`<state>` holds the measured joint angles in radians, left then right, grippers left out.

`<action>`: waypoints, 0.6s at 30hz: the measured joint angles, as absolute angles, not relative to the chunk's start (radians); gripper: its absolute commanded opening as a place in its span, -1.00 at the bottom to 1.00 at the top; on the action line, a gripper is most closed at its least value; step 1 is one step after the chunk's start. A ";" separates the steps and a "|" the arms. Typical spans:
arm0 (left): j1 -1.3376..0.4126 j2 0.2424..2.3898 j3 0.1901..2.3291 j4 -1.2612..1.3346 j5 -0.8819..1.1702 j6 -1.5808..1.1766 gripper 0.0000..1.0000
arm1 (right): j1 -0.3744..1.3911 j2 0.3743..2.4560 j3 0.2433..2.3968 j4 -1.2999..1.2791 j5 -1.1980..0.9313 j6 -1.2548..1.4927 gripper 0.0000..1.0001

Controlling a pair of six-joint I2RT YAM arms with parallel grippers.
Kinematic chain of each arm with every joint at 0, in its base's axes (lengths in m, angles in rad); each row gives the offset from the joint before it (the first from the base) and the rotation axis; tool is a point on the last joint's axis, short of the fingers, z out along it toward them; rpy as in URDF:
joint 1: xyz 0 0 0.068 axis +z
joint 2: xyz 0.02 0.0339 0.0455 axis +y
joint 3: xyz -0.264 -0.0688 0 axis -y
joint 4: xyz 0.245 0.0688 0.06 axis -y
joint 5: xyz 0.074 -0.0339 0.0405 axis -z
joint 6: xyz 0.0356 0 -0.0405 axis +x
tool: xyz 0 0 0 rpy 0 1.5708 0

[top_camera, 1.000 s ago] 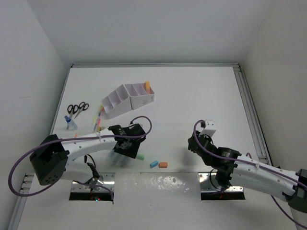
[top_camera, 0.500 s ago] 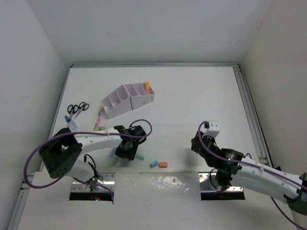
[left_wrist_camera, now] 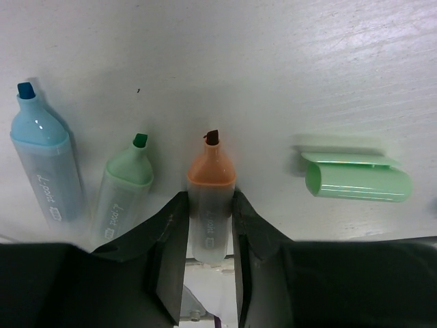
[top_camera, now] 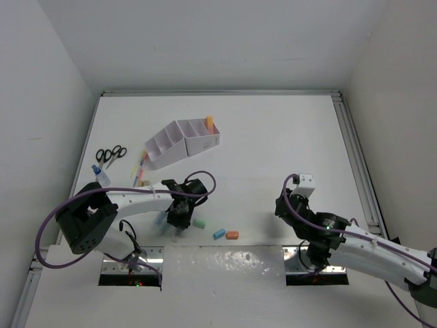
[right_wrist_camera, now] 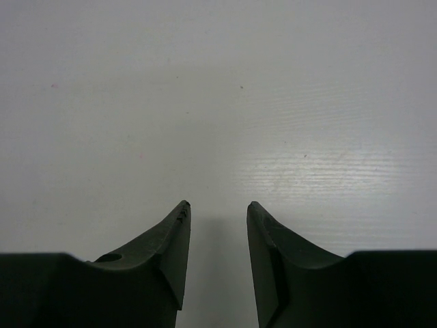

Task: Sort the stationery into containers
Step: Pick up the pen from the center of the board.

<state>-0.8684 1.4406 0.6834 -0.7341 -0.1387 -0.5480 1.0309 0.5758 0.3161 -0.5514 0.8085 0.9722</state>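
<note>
Left gripper [left_wrist_camera: 210,202] was pinched on the orange highlighter [left_wrist_camera: 212,171] lying flat between its jaws, but the rear-barrel grip risked tip droop or slip on lift, green highlighter [left_wrist_camera: 126,188] just left risked a clip; right gripper [right_wrist_camera: 218,208] gaped, empty.

Uncapped blue highlighter [left_wrist_camera: 42,171], green highlighter [left_wrist_camera: 125,195] and orange highlighter [left_wrist_camera: 210,195] lie side by side, a green cap [left_wrist_camera: 358,182] beside them, near the counter's [top_camera: 273,137] front-left edge.
</note>
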 measured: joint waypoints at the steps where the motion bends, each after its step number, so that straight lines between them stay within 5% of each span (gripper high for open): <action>1: -0.868 1.440 0.683 -0.733 -0.138 -0.547 -1.00 | 1.031 0.577 0.316 -0.552 0.810 0.971 -0.24; 9: -0.849 1.433 0.736 -0.760 -0.158 -0.531 -1.00 | 1.031 0.691 0.380 -0.585 0.780 1.019 -0.25; 18: -0.842 1.232 0.924 -0.698 -0.336 -0.390 -1.00 | 1.123 0.981 0.563 -0.676 0.742 1.630 -0.06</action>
